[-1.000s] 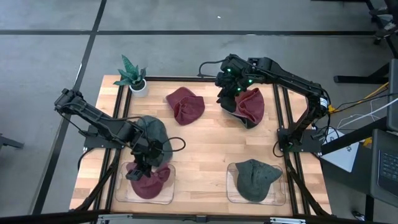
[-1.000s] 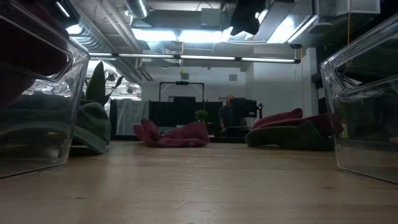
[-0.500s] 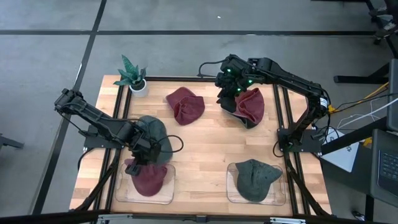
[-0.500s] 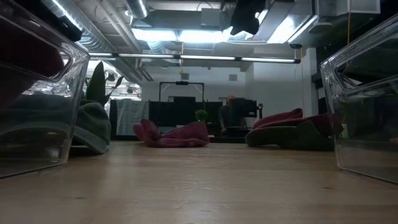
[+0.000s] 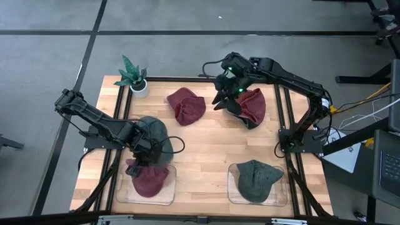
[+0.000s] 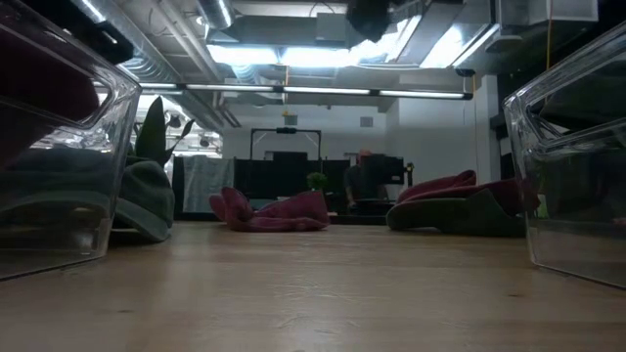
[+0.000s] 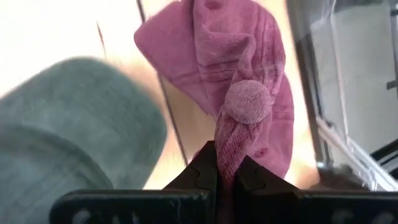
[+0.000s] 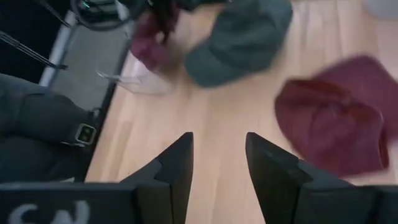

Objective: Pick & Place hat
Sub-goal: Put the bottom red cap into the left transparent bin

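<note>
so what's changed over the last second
The left end effector, shut on the maroon hat, lowered it a little over the left clear bin. The right end effector, open and empty, swung toward the table's middle. Other hats, right bin and plant unchanged.

Hidden, cropped and blurred parts

In the high view the left gripper [image 5: 134,164] and left arm cover part of the grey-green hat [image 5: 154,134] and the top of the maroon hat [image 5: 149,180]. The low view cuts off both clear bins [image 6: 59,166] at its edges. In the left wrist view the grey-green hat is blurred and cropped, and in the right wrist view the distant hats are smeared.
</note>
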Motion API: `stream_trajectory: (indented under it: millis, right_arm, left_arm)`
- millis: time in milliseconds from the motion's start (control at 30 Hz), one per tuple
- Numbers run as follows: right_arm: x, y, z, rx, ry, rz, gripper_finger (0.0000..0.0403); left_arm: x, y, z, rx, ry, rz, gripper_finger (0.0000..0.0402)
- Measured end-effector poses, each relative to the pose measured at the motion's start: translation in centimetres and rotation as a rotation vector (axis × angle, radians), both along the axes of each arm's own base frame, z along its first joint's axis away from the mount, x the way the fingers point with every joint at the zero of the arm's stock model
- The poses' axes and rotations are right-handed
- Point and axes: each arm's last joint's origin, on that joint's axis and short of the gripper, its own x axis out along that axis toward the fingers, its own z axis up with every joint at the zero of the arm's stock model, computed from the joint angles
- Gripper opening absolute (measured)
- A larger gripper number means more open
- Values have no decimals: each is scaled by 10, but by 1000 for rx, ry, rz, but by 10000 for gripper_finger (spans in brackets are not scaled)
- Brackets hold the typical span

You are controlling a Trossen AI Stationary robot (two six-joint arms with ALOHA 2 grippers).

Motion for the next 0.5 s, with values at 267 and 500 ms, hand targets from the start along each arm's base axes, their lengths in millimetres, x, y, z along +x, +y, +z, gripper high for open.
stream_trajectory:
  millis: [267, 500]
  right_arm:
    - [6, 3, 10, 84, -183, 186, 147]
    - [7, 5, 14, 134, -241, 265, 147]
  left_arm:
    - [4, 0, 1, 35, -63, 28, 5]
    - [4, -1, 1, -3, -44, 16, 6]
